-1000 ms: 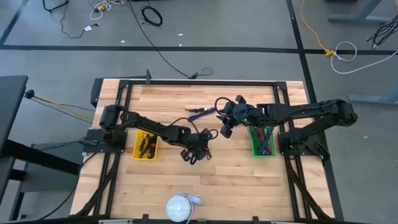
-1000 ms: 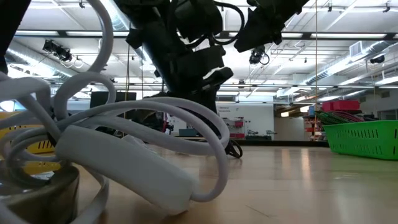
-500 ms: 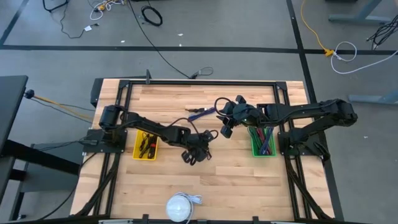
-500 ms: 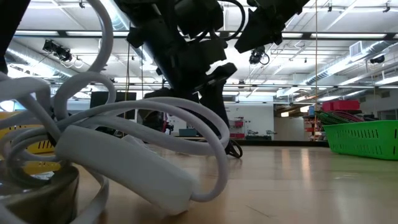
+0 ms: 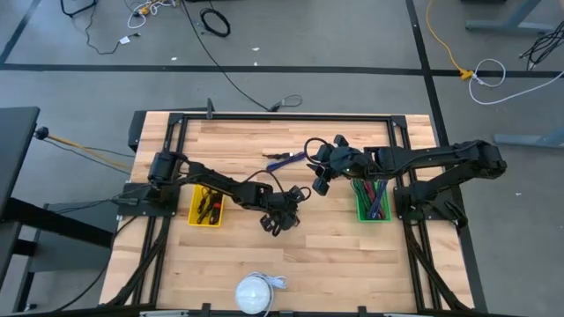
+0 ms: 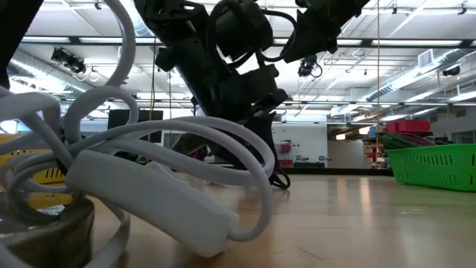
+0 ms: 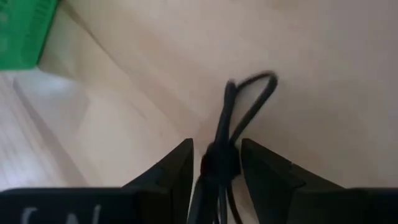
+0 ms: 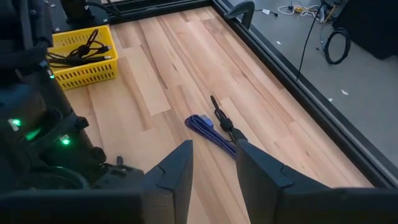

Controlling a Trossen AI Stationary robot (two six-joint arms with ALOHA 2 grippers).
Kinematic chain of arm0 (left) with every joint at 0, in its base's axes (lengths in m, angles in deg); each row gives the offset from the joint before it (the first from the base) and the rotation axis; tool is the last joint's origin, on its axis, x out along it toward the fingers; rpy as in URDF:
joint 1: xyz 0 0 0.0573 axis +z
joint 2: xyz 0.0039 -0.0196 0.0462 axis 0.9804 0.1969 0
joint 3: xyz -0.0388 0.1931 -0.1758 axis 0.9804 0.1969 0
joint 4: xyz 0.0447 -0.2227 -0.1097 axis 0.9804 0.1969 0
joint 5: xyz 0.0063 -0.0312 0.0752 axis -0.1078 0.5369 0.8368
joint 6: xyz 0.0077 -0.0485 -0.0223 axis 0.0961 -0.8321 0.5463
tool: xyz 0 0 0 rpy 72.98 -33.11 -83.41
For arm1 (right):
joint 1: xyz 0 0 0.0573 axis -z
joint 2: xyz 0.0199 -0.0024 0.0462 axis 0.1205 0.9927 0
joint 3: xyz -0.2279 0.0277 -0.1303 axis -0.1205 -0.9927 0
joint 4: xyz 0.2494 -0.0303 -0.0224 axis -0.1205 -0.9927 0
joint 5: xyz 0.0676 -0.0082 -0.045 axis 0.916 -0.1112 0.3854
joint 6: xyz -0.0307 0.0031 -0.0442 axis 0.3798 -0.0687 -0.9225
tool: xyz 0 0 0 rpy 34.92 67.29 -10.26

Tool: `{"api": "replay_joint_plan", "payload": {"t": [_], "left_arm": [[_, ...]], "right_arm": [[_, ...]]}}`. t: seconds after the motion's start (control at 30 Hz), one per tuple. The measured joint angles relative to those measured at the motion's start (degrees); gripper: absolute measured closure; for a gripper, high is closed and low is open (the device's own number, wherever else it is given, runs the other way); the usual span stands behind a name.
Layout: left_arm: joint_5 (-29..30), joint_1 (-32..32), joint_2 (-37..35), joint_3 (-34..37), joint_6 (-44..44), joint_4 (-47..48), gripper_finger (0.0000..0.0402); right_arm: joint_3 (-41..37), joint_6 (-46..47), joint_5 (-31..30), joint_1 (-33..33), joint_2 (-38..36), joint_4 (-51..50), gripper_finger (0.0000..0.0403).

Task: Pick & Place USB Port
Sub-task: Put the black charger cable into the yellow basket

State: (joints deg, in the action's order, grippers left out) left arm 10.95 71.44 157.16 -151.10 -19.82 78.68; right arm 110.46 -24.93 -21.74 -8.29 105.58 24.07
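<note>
Black and thin, the USB cable [image 7: 225, 134] lies on the wooden table [image 5: 352, 255] near its middle, its long axis running straight out from between the left gripper's [image 7: 216, 163] parted fingers, loop end pointing away; the fingers flank it with a small gap each side, not visibly clamped. The left wrist view shows this best, since in the high view the left gripper [image 5: 280, 217] hides the cable. The right gripper [image 5: 321, 180] hovers nearby, fingers partly apart and empty, over a blue cable [image 8: 208, 132].
</note>
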Motion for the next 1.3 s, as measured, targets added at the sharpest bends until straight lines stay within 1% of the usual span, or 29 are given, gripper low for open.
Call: {"api": "replay_joint_plan", "payload": {"t": [0.17,0.37,0.47,0.57,0.63,0.77,0.9,1.0,1.07,1.2,1.3], "left_arm": [[0.06,1.44,0.00,0.02,-0.65,0.40,0.0264],[-4.85,2.83,0.81,-0.07,-3.41,1.58,0.0279],[-5.18,2.92,0.81,-0.07,-2.92,2.03,0.0309],[-5.10,2.68,0.60,-0.02,-2.95,1.28,0.0366],[-5.08,2.48,0.50,0.02,-2.95,0.67,0.0372],[-3.26,1.56,0.18,0.02,-2.23,0.06,0.0372],[2.16,0.36,-1.13,0.08,-2.50,1.01,0.0372],[4.90,-0.21,-3.95,0.06,-8.50,2.52,0.0372],[5.22,-0.02,-6.58,0.06,-13.45,5.23,0.0372],[5.58,1.17,-13.34,0.00,-27.18,14.56,0.0372],[3.33,2.11,-18.20,0.00,-37.25,23.23,0.0372]], "right_arm": [[0.00,-0.01,0.00,0.01,0.02,0.02,0.0280],[0.00,-0.01,0.05,0.02,0.02,0.20,0.0280],[0.00,-0.02,0.09,0.02,0.02,0.17,0.0280],[0.00,-0.03,0.08,0.02,0.02,0.17,0.0280],[0.00,-0.03,0.04,0.02,0.02,0.15,0.0280],[-0.03,-0.05,0.00,0.02,0.02,-0.20,0.0280],[-0.07,-0.25,-0.23,0.02,0.02,-0.37,0.0280],[-0.07,-0.49,-1.46,0.02,0.02,-0.84,0.0280],[-0.08,-0.53,-3.06,0.02,0.02,-1.68,0.0280],[-0.09,-0.20,-5.05,0.03,0.02,-2.64,0.0280],[-0.09,-0.19,-5.05,0.04,0.04,-3.02,0.0280]]}}
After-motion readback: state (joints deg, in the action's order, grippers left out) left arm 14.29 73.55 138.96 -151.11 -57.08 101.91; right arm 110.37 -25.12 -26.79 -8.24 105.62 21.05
